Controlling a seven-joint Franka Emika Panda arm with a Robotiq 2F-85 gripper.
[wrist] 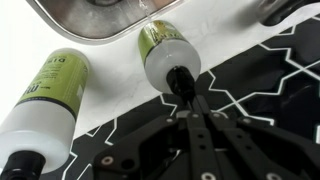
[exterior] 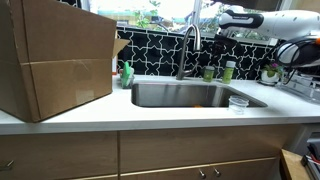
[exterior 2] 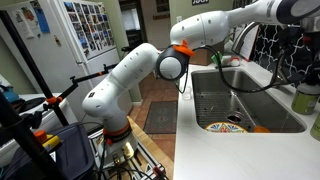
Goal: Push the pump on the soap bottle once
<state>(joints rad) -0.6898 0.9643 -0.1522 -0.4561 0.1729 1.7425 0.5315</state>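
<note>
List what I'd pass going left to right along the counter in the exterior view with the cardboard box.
Cardboard box → small green item → faucet → green bottle → white-capped green bottle → clear cup, nearer the counter's front edge → potted plant.

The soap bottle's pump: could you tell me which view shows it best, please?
The wrist view: the pump sits mid-frame just ahead of the fingers. In both exterior views the soap bottle is small, its pump too tiny to make out.
</note>
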